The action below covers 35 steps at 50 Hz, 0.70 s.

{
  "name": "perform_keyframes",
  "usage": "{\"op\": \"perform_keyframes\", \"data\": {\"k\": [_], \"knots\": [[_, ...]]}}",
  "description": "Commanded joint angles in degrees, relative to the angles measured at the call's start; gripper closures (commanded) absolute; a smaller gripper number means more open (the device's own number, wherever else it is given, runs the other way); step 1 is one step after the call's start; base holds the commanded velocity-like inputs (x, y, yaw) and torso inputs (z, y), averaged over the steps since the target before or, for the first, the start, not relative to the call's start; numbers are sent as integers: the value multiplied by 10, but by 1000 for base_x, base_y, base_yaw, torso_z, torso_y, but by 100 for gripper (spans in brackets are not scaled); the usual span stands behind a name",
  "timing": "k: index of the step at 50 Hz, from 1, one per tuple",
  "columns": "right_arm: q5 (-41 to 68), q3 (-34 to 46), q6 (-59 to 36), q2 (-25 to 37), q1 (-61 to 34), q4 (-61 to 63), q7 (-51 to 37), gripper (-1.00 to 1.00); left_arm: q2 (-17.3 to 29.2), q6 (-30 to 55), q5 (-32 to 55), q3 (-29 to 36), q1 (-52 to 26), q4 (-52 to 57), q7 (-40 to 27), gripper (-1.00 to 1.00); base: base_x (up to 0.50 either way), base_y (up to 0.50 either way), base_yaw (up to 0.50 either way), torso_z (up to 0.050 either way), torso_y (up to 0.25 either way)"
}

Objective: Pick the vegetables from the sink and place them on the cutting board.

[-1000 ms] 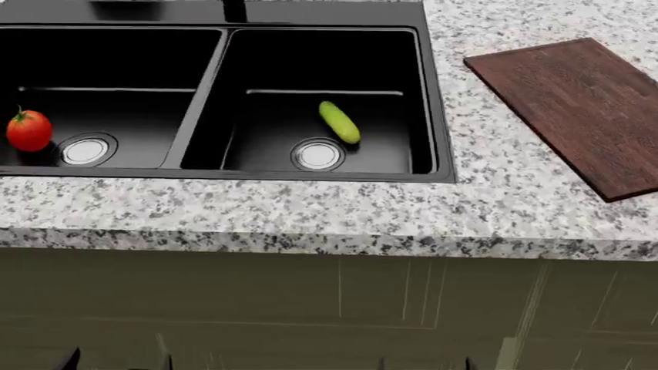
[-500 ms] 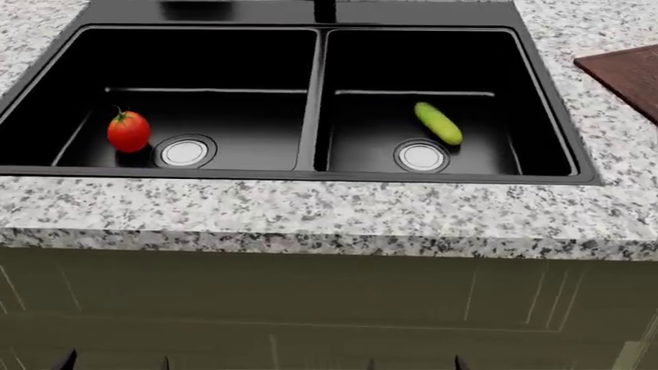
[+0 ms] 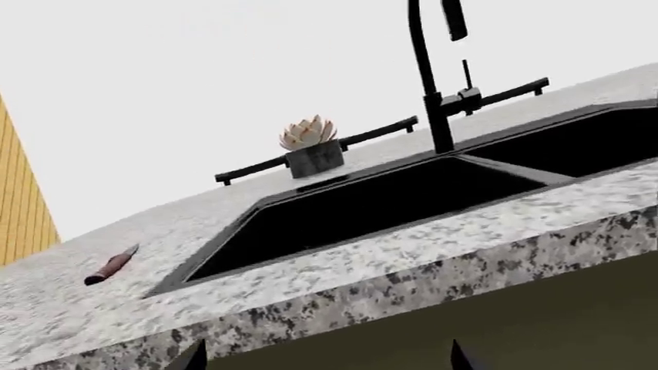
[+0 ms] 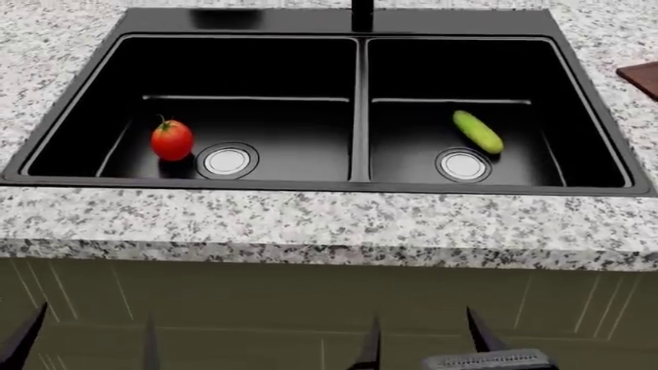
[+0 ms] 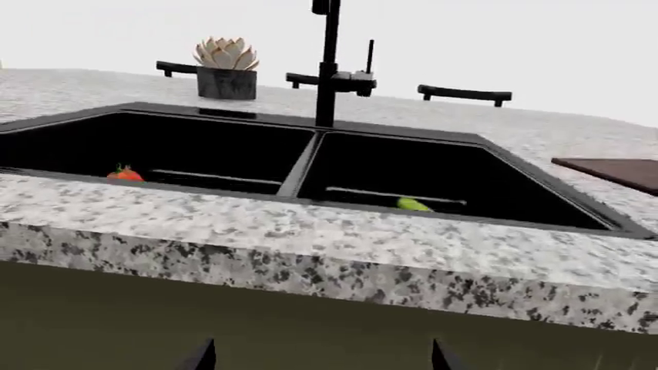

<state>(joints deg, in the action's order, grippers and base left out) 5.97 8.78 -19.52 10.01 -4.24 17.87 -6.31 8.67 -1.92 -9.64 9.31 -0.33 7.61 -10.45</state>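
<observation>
The red tomato (image 4: 172, 140) sits in the left basin of the black double sink (image 4: 355, 185), just beside its round drain (image 4: 227, 161); the yellow-green cucumber (image 4: 478, 131) lies in the right basin near the other drain (image 4: 463, 165). Only a corner of the dark wooden cutting board (image 4: 642, 79) shows on the granite counter (image 4: 308, 223), right of the sink; both the left gripper (image 4: 88, 347) and the right gripper (image 4: 421, 343) hang low before the cabinet with fingertips spread and, as far as can be seen, nothing between them.

A: Head view panned left. Sink (image 4: 355, 92) now nearly centred, both basins fully in frame.

B: Board?

A: Board (image 4: 642, 78) slid off to the right edge, only a corner left. Tomato (image 4: 172, 140) and cucumber (image 4: 478, 131) shifted right in frame, same spots by their drains.

B: Arms?

A: Fingertips of left gripper (image 4: 88, 343) and right gripper (image 4: 421, 339) poke higher into the bottom edge, jaws spread.
</observation>
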Motion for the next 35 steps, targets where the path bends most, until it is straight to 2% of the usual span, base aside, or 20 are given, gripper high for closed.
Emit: {"op": "perform_keyframes", "data": {"k": [1,4,7,9,13,16,18,21,24,26,30,32,35], "knots": [[-12,-4,-317,55,-158,228,25,-100,5,142,-142,2,-76,142,36,-100,0,0,0,50,0],[-2,-1,-400,72,-260,210,49,-100,-2,220,-165,10,-154,156,79,-100,0,0,0,50,0],[9,-22,-411,75,-308,164,64,-100,-8,269,-177,17,-214,131,102,-100,0,0,0,50,0],[4,-16,-418,82,-342,126,66,-100,-13,289,-174,19,-247,101,112,-100,0,0,0,50,0],[-9,20,-409,88,-442,-13,81,-100,-30,315,-141,1,-363,-31,117,-100,0,0,0,50,0],[-19,44,-394,87,-524,-155,95,-100,-30,299,-132,7,-449,-151,108,-100,0,0,0,50,0],[-22,45,-370,88,-548,-222,99,-100,-33,284,-120,5,-477,-217,100,-100,0,0,0,50,0],[-22,46,-329,85,-569,-314,105,-100,-33,235,-118,12,-525,-351,62,-100,0,0,0,50,0],[-25,42,-289,67,-592,-416,93,-100,-34,157,-124,34,-600,-546,16,-100,0,0,0,50,0],[-17,27,-265,57,-595,-447,87,-100,-39,146,-122,34,-632,-609,-2,-100,0,0,0,50,0],[-9,29,-256,53,-598,-473,101,-100,-43,164,-126,44,-635,-582,19,-100,0,0,0,50,0],[-29,69,-282,61,-606,-476,117,-100,-41,184,-117,35,-614,-531,38,-100,354,0,0,25,0],[-30,79,-300,69,-601,-444,128,-100,-37,174,-108,33,-616,-549,41,-100,500,0,0,0,0]]}}
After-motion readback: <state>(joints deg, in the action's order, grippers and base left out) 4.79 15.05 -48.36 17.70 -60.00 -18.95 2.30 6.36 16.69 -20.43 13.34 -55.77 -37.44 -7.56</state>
